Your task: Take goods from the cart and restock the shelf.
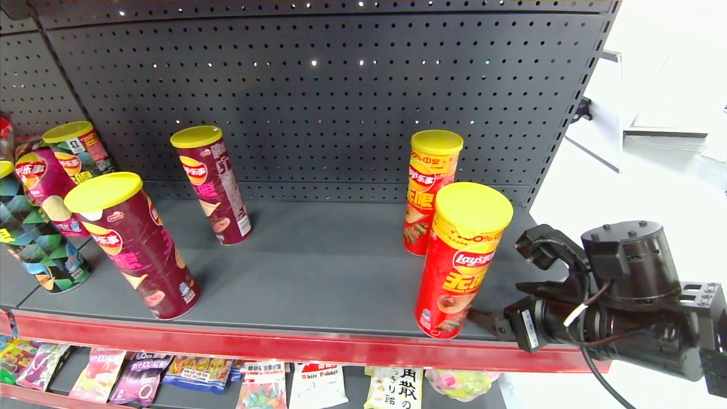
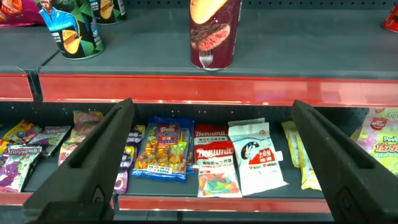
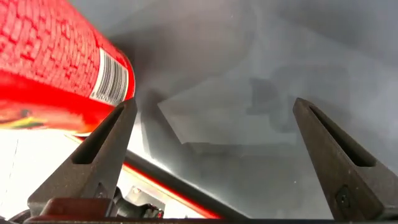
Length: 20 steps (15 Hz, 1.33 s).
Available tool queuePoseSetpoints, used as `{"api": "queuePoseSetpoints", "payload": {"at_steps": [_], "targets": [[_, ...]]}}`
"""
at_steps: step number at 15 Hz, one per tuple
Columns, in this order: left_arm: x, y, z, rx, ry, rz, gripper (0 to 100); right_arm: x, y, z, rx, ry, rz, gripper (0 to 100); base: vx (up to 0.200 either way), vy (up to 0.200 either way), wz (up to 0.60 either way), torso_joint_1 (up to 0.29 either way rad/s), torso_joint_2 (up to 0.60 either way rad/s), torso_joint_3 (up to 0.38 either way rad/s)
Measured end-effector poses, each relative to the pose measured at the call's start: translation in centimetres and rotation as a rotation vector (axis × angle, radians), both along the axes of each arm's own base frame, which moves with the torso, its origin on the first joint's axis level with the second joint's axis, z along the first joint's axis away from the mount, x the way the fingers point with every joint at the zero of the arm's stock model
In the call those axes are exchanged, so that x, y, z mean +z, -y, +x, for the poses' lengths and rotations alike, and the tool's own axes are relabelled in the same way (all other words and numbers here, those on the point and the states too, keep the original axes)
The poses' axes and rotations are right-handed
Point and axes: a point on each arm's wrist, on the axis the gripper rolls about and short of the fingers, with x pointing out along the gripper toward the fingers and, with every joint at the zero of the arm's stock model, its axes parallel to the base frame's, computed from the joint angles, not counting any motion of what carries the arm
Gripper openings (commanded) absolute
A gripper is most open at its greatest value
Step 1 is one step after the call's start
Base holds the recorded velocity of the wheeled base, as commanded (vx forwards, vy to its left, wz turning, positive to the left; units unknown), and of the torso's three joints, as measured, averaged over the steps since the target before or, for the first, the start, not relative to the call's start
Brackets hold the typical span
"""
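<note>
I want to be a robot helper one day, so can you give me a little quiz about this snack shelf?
1. True or false: the fingers of the right gripper are shut on the front red can.
2. That can's lid is: A) blue B) yellow C) green.
3. What lies on the lower shelf?
Key: 1 false, the fingers are open and the can stands beside them. 2 B. 3 snack bags.
</note>
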Motion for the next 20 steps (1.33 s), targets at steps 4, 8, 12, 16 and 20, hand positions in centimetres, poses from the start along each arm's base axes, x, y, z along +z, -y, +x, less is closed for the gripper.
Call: {"api": "queuePoseSetpoints", "payload": {"at_steps": [4, 8, 12, 16, 20], "targets": [[0.0, 0.0, 0.0, 0.0, 0.0, 0.0, 100, 0.1, -0.6, -0.2, 0.023, 0.004, -0.001, 100, 0.0, 0.0, 0.0, 0.0, 0.0, 0.0], [0.0, 0.0, 0.0, 0.0, 0.0, 0.0, 100, 0.1, -1.1, -0.2, 0.039, 0.007, 0.0, 100, 0.0, 0.0, 0.0, 0.0, 0.0, 0.0], [0.0, 0.0, 0.0, 0.0, 0.0, 0.0, 100, 0.1, -1.7, -0.3, 0.056, 0.008, -0.003, 100, 0.0, 0.0, 0.0, 0.0, 0.0, 0.0], [0.0, 0.0, 0.0, 0.0, 0.0, 0.0, 100, 0.3, -2.1, -0.1, 0.062, 0.016, 0.003, 100, 0.0, 0.0, 0.0, 0.0, 0.0, 0.0], [0.0, 0.0, 0.0, 0.0, 0.0, 0.0, 100, 0.2, -2.5, -0.1, 0.075, 0.013, 0.001, 100, 0.0, 0.0, 0.0, 0.0, 0.0, 0.0]]}}
